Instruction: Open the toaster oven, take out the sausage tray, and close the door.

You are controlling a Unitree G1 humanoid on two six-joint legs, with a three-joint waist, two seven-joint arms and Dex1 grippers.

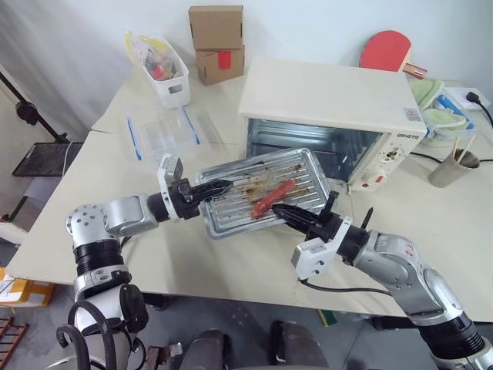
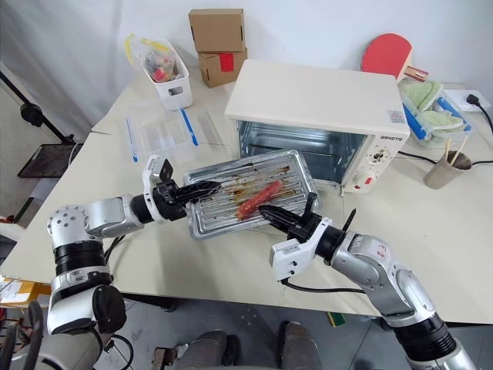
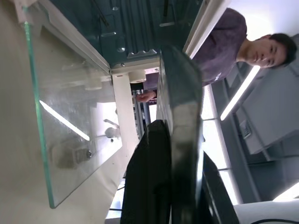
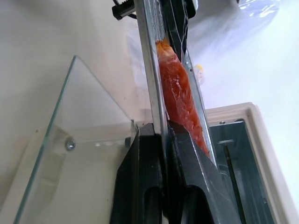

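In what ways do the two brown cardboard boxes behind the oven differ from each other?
The upper cardboard box is plain, while the lower cardboard box carries a red label on its front. The upper one rests on top, the lower one stands on the table. Both are brown, closed and similar in size.

You have the cream-white toaster oven (image 1: 331,104) standing on the counter, its glass door (image 4: 70,158) folded down flat in front and the cavity open. The silver sausage tray (image 1: 258,193) sits lifted just outside the opening, roughly level, grease-streaked, with one red sausage (image 1: 272,196) lying diagonally across its ridges.
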